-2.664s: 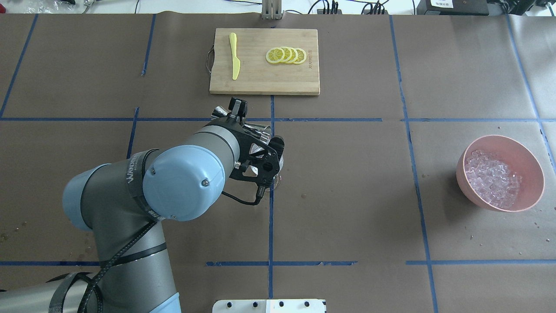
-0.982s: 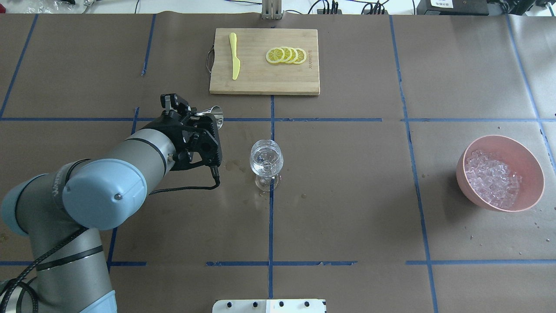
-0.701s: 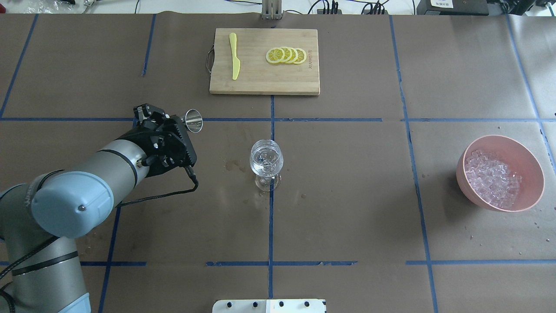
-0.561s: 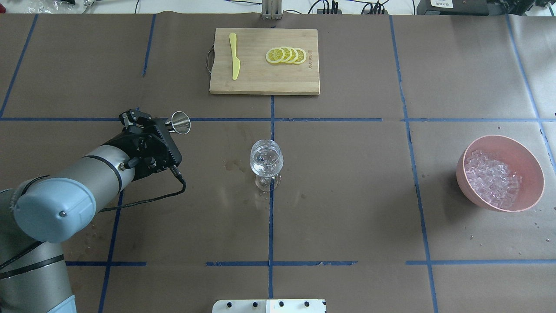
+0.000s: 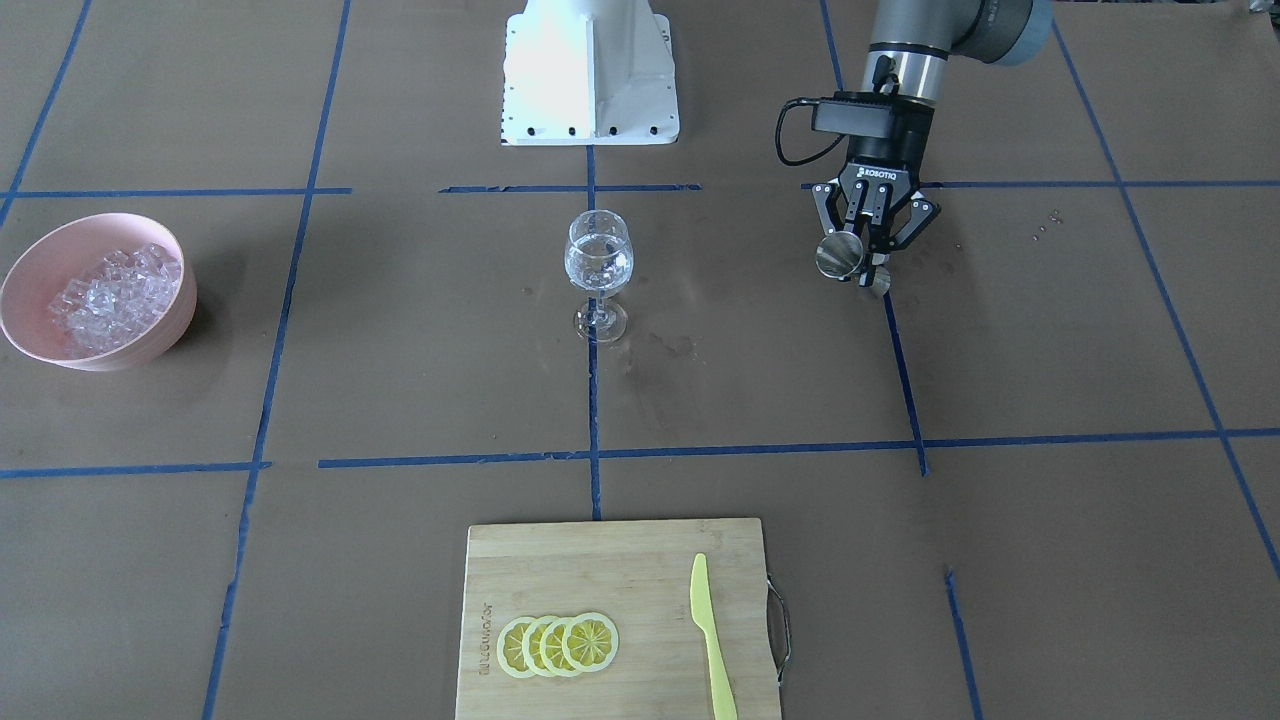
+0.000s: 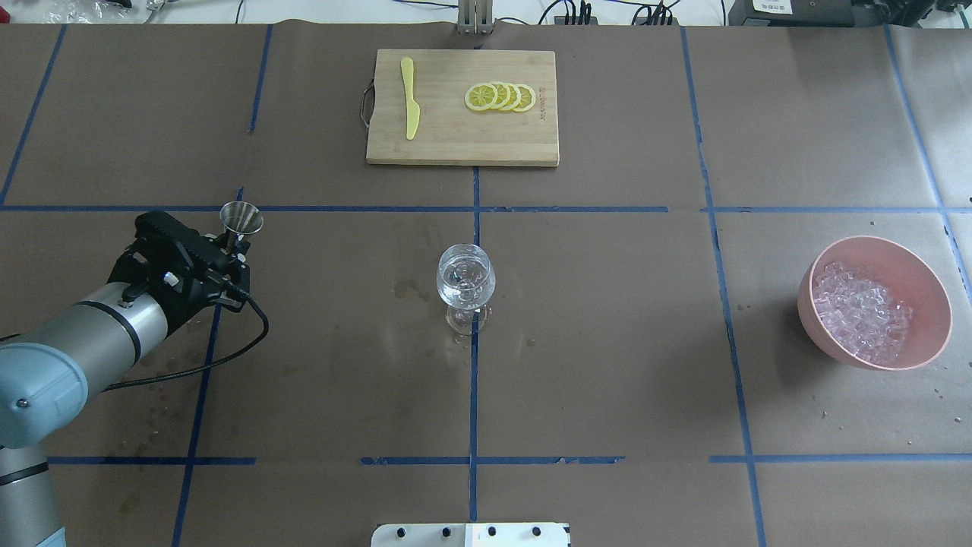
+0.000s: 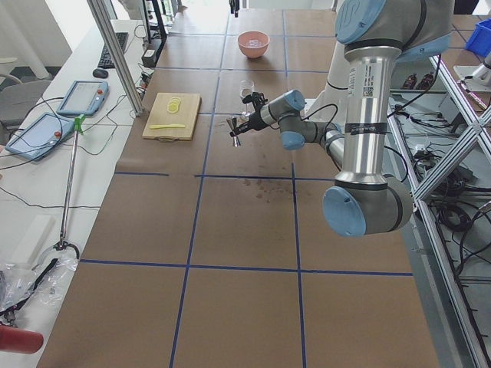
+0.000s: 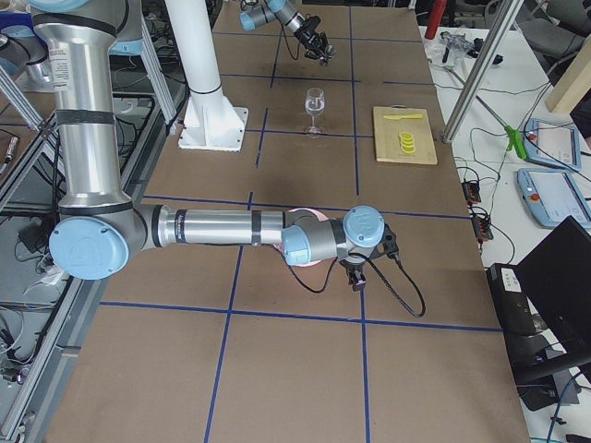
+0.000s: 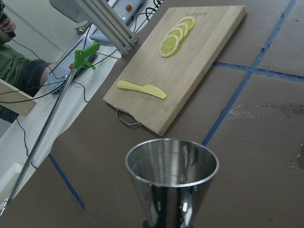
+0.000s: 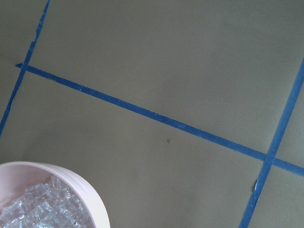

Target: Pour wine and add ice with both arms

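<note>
I see my left gripper (image 6: 230, 247) at the left side of the overhead view. Its fingers are pinched tight on the thin middle of a shiny metal cup (image 6: 241, 219). In the left wrist view the cup's open mouth faces up, and the inside looks bare and shiny.

The wine glass (image 6: 465, 278) stands in the middle of the table (image 6: 607, 365), right on a blue tape line. It is well apart from the metal cup. Something clear glints inside the glass. I cannot make out any dark wine in any view.

The ice (image 6: 860, 311) sits in a heap inside the pink bowl (image 6: 935, 292) at the right side of the overhead view. In the front view the bowl is at the left edge. The right wrist view shows a bit of the bowl and the ice in its lower left corner.

My right gripper (image 8: 355, 277) shows in the side view from the right, near the middle of the frame, and small at the top edge of the side view from the left. I cannot tell if it is open or closed.

At the top middle of the overhead view lies a wooden board (image 6: 463, 140). On it are four lemon slices (image 6: 501, 96), overlapping in a row, and a yellow knife (image 6: 410, 99).
</note>
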{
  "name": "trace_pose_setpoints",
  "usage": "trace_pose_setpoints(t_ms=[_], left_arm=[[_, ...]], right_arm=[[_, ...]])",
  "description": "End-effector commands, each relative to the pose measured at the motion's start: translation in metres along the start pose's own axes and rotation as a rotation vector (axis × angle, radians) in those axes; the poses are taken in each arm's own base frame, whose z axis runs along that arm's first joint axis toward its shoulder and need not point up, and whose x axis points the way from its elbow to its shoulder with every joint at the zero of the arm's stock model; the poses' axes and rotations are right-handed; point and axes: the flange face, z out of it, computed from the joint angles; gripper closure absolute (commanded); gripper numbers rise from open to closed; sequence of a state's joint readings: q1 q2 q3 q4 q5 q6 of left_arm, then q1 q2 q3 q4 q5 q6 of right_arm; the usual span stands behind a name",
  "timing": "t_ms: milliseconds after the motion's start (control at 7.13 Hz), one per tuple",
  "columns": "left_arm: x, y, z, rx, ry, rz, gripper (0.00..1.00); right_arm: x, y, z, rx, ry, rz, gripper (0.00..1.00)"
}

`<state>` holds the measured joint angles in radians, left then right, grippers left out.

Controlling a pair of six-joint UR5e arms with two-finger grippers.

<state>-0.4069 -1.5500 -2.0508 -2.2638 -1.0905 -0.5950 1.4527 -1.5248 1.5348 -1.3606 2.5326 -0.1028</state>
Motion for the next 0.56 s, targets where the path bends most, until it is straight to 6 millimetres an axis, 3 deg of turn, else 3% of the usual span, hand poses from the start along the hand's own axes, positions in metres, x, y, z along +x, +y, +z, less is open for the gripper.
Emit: trace_pose_setpoints(t_ms=[0,280,421], left_arm=[[-0.019,0.033,0.012,0.027,-0.05,-0.276,1.0],[-0.062,0.095,0.024,0.152,-0.093,-0.47,1.0],[-0.104,0.139,0.013,0.237,-0.069,-0.524,1.0]], right_arm=[[-0.001,-0.001,-0.001,0.002,0.0,-0.003,0.0],[-0.002,-0.002,-0.001,0.004,0.0,-0.006,0.0],[-0.002,-0.002,-0.001,0.004,0.0,-0.006,0.0]])
